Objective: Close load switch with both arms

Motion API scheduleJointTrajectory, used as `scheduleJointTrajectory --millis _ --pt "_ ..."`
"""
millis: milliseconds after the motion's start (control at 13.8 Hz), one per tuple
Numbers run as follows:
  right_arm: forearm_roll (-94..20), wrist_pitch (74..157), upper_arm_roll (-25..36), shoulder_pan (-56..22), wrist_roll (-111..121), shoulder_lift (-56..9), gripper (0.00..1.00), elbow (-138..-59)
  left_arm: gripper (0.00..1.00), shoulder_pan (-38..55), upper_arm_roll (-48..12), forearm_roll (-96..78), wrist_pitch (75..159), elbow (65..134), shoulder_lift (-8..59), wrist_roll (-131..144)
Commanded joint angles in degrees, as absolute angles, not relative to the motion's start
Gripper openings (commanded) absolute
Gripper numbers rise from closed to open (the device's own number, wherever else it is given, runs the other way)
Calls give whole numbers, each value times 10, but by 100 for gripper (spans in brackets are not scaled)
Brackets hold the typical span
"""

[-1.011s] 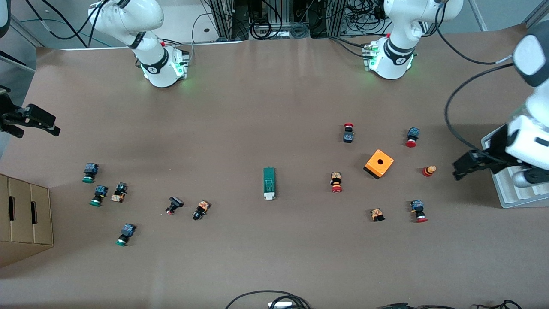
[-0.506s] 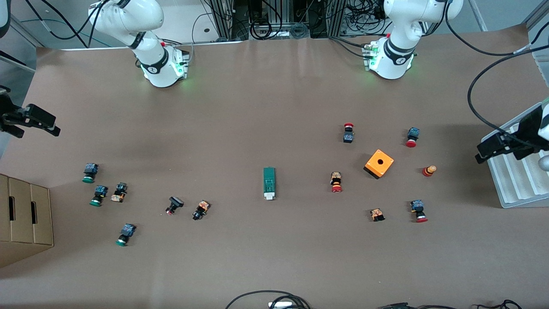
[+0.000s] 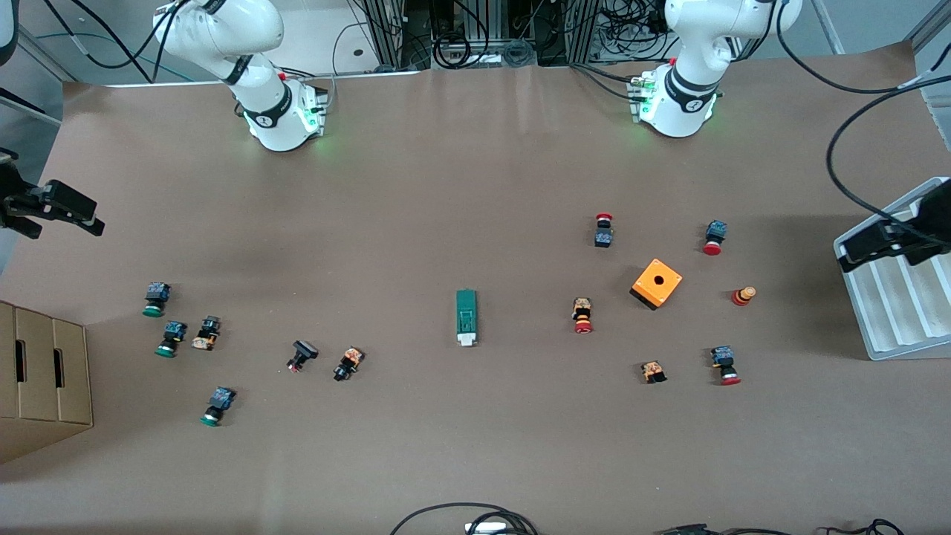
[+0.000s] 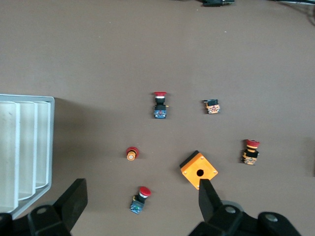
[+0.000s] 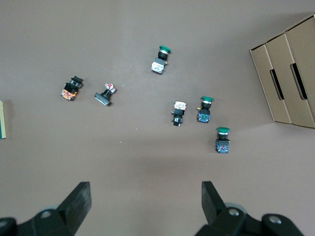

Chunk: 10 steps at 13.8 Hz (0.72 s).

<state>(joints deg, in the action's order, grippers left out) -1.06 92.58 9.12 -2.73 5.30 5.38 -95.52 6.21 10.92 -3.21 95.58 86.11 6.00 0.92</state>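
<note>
No text, label or number (anywhere shown) can be read.

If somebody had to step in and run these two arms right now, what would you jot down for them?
Left gripper: fingers open, holding nothing, up over the white ridged tray at the left arm's end of the table.
Right gripper: fingers open, holding nothing, over the table edge at the right arm's end.
Load switch: lying flat mid-table, white end nearer the front camera, untouched, with neither gripper over it.
Done: nothing visible.
Left: bring both arms to the switch and close it.
</note>
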Motion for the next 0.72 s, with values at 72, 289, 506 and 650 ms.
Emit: scheduleJointTrajectory --millis 72,289,506,650 --pt "-11 920 93 -29 51 58 100 -950 100 49 106 -40 945 860 58 -4" --pt "-11 920 93 -30 51 58 100 -950 100 49 106 -39 943 859 60 1" --pt "-11 920 93 -29 50 58 100 -950 100 50 106 -37 943 860 62 1" --pt "-11 922 93 -29 51 57 100 -950 100 50 105 -38 944 860 65 2"
